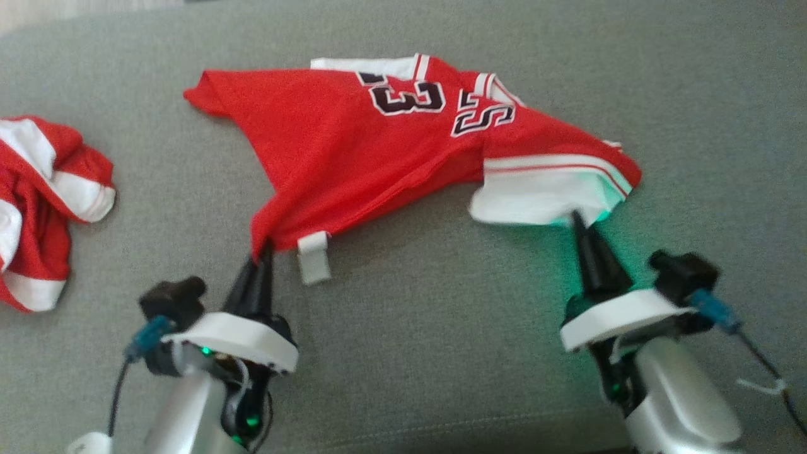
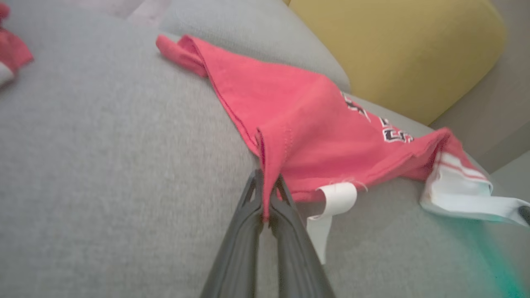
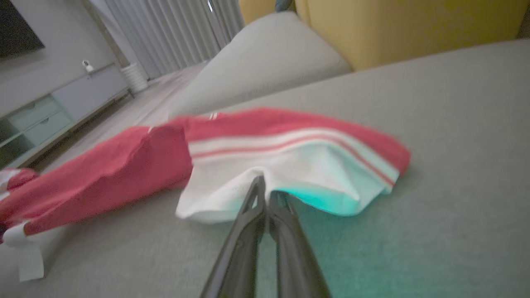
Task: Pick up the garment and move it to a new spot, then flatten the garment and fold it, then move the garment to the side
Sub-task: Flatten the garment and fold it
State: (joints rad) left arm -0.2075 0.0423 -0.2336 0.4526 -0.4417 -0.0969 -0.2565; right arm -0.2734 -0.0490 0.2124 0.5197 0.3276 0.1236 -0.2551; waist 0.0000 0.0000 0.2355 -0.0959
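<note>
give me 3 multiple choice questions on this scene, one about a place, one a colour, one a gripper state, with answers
1. Where does the crumpled second garment lie relative to the red jersey?
A. to the robot's left
B. to the robot's right
C. on top of it

2. What colour is the jersey part pinched by the right gripper?
A. white
B. black
C. yellow

3. The left gripper is
A. open above the cloth
B. shut on the jersey's red edge
C. shut on nothing

Answers:
1 A: it sits at the head view's left edge.
2 A: the cloth at its tips is white.
3 B: the left wrist view shows red cloth clamped between closed jaws.
</note>
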